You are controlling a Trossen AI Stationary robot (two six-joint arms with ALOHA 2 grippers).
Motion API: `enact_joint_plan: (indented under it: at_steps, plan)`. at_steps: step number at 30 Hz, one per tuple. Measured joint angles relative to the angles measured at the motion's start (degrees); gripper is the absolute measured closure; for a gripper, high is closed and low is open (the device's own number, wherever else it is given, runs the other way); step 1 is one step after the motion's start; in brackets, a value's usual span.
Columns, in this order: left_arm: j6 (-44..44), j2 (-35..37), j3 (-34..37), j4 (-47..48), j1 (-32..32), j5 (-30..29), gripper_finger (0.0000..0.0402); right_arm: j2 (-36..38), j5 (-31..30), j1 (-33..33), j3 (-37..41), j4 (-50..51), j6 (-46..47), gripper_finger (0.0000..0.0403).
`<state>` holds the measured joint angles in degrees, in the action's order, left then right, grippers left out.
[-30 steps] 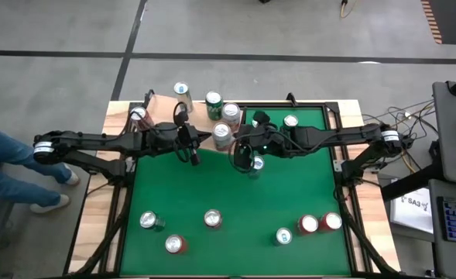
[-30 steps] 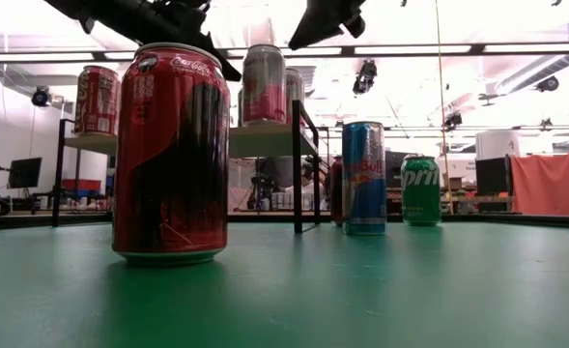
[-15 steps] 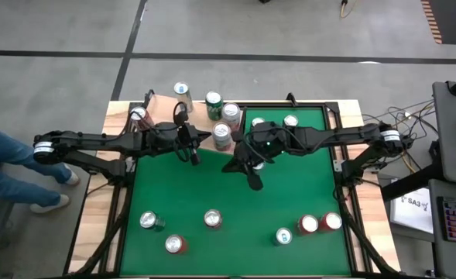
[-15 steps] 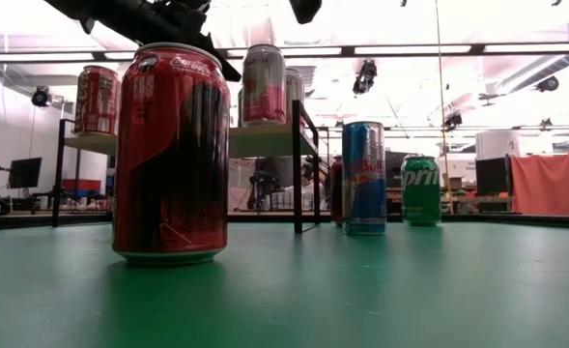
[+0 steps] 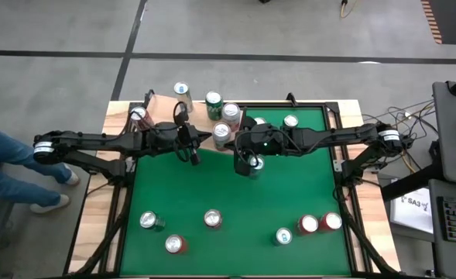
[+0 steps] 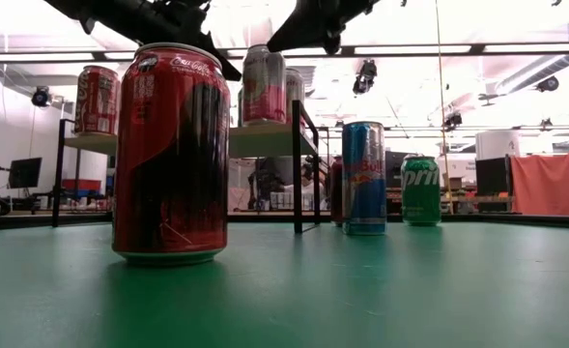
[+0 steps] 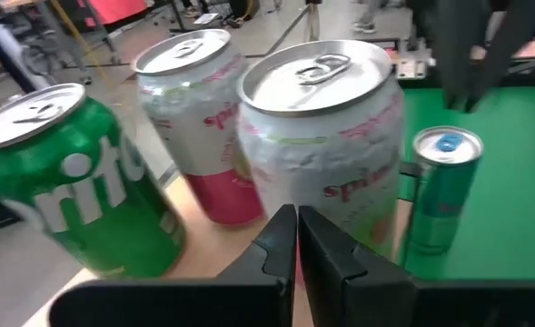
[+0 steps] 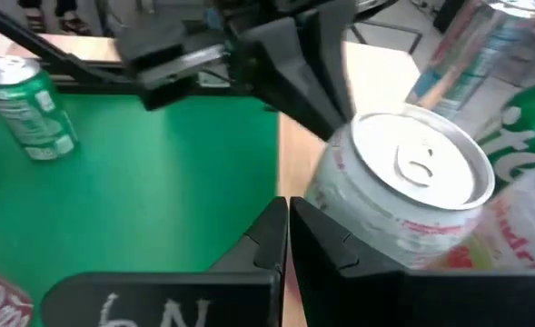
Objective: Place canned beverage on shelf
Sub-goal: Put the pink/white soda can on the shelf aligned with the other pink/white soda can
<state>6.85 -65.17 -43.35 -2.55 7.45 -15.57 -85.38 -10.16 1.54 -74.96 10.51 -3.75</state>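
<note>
Hovering right end effector (image 5: 245, 161) nr shelf (image 5: 162, 108) cans.

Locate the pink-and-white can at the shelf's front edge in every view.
High: can at the shelf's table-side edge, top centre.
Low: can top centre, on the shelf.
Left wrist: can centre, largest.
Right wrist: can right of centre.
Shared landmark: the shelf.

Overhead looks down; low level; wrists close, share shelf (image 5: 183, 118).
</note>
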Motion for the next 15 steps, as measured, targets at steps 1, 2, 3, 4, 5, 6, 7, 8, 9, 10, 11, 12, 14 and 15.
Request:
enact_joint_plan:
  at_steps: [1, 2, 3, 4, 5, 6, 7, 8, 9, 10, 11, 12, 14, 15]
  plan:
    - [-0.11, 0.0, 0.0, -0.02, -0.12, 0.7, 0.0402, 0.0, -1.29, 0.0, -0.01, 0.03, 0.0, 0.0394]
    - [-0.18, 0.0, 0.0, -0.03, -0.31, 1.35, 0.0402, 0.0, -2.45, 0.0, 0.0, -0.04, 0.0, 0.0394]
    - [-0.44, 0.0, 0.0, -0.09, -0.53, 1.58, 0.0402, 0.0, -3.31, 0.0, -0.02, -0.01, -0.04, 0.0394]
    - [-0.64, 0.0, 0.0, -0.17, -0.72, 1.6, 0.0402, 0.0, -3.8, 0.0, -0.02, 0.12, -0.14, 0.0394]
    - [-0.9, 0.0, 0.0, -0.26, -0.9, 1.61, 0.0402, 0.0, -4.15, 0.0, 0.0, 0.37, -0.33, 0.0394]
    - [-0.96, 0.0, 0.0, -0.3, -1.11, 1.61, 0.0402, 0.0, -4.51, 0.0, -0.02, 0.62, -0.45, 0.0394]
    - [-0.96, 0.0, 0.0, -0.35, -1.39, 1.61, 0.0402, 0.0, -4.89, 0.0, 0.0, 0.85, -0.54, 0.0394]
    - [-0.98, 0.0, 0.0, -0.35, -1.62, 1.61, 0.0402, 0.05, -4.97, 0.0, 0.0, 1.32, -0.57, 0.0394]
    - [-0.96, 0.0, 0.0, -0.39, -1.84, 1.61, 0.0402, 0.11, -5.1, 0.0, -0.01, 1.78, -0.57, 0.0394]
    - [-0.98, 0.0, 0.0, -0.45, -2.08, 1.62, 0.0402, 0.13, -5.5, 0.0, -0.02, 2.04, -0.61, 0.0394]
    - [-0.96, 0.0, 0.0, -0.48, -2.23, 1.61, 0.0402, 0.19, -6.19, 0.0, -0.1, 2.55, -0.61, 0.0394]
    - [-0.97, 0.0, 0.0, -0.5, -2.36, 1.63, 0.0402, 0.22, -6.84, -0.02, -0.29, 3.6, -0.63, 0.0394]
    - [-0.96, 0.0, 0.0, -0.45, -2.54, 1.63, 0.0402, 0.33, -7.36, 0.0, -0.72, 5.1, -0.7, 0.0394]
    - [-0.96, 0.0, 0.0, -0.43, -2.54, 1.62, 0.0402, 0.44, -7.49, 0.0, -0.95, 5.6, -0.74, 0.0394]
